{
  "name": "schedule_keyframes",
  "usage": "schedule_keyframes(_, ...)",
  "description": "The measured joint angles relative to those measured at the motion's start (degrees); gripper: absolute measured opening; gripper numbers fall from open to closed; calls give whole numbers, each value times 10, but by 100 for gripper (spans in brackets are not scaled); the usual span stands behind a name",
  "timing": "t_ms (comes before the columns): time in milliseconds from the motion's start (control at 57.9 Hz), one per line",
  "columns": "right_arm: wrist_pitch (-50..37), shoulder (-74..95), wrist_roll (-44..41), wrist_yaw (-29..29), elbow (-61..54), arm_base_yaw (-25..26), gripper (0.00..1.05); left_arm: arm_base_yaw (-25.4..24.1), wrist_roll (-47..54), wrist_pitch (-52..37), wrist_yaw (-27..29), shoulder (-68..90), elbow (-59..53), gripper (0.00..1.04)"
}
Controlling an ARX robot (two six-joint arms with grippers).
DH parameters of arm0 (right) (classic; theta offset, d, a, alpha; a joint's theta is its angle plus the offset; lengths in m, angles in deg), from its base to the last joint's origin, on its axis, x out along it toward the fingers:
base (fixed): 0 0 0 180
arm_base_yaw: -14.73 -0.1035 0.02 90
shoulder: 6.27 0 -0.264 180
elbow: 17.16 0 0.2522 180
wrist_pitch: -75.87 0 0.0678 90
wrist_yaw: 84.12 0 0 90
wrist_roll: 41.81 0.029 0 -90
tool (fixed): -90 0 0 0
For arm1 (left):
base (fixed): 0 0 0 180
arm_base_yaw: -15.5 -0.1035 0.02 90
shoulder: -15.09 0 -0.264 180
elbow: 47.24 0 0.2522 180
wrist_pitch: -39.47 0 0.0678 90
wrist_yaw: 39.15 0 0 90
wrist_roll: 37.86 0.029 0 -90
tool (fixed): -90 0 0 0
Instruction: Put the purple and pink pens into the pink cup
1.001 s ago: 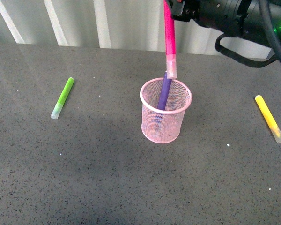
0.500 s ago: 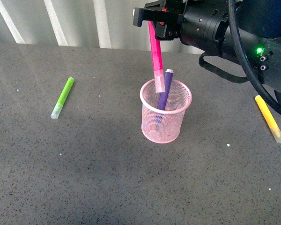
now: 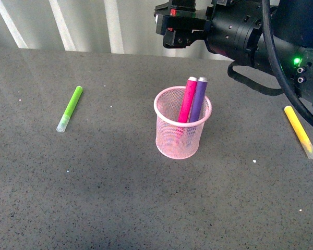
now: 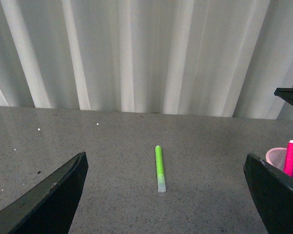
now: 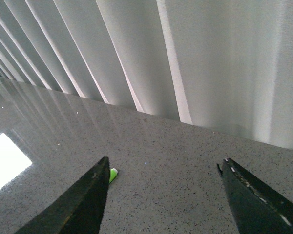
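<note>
Pink pen [image 3: 188,100] now released: a moment ago it hung from the right gripper [image 3: 176,23], now it stands in the cup [image 3: 182,123] at frame centre, beside the purple pen [image 3: 198,100]. Both grippers' fingers spread, empty. Task looks done; green marker [image 3: 70,108] untouched at left.

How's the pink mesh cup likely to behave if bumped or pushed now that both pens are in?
The pink cup is thin wire mesh, so probably light and quick to slide on the smooth table. The pink pen and purple pen lean on one rim side and stick out above it, so it may tip that way.
</note>
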Motion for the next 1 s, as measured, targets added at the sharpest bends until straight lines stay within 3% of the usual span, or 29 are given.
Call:
schedule_keyframes(155, -11, -11, 0, -16, -16, 6, 100, 0, 0, 0, 0, 0, 0, 98)
schedule_keyframes(293, -13, -59, -21, -60, -46, 16, 98, 0, 0, 0, 0, 0, 0, 98)
schedule_keyframes(518, 35, -179, -113, -208, -119, 40, 98, 0, 0, 0, 0, 0, 0, 98)
schedule_keyframes(673, 53, -306, -160, -258, -198, 48, 98, 0, 0, 0, 0, 0, 0, 98)
schedule_keyframes(949, 182, -579, -212, -327, -290, 31, 98, 0, 0, 0, 0, 0, 0, 98)
schedule_keyframes(1001, 231, -623, -200, -336, -288, 32, 93, 0, 0, 0, 0, 0, 0, 98)
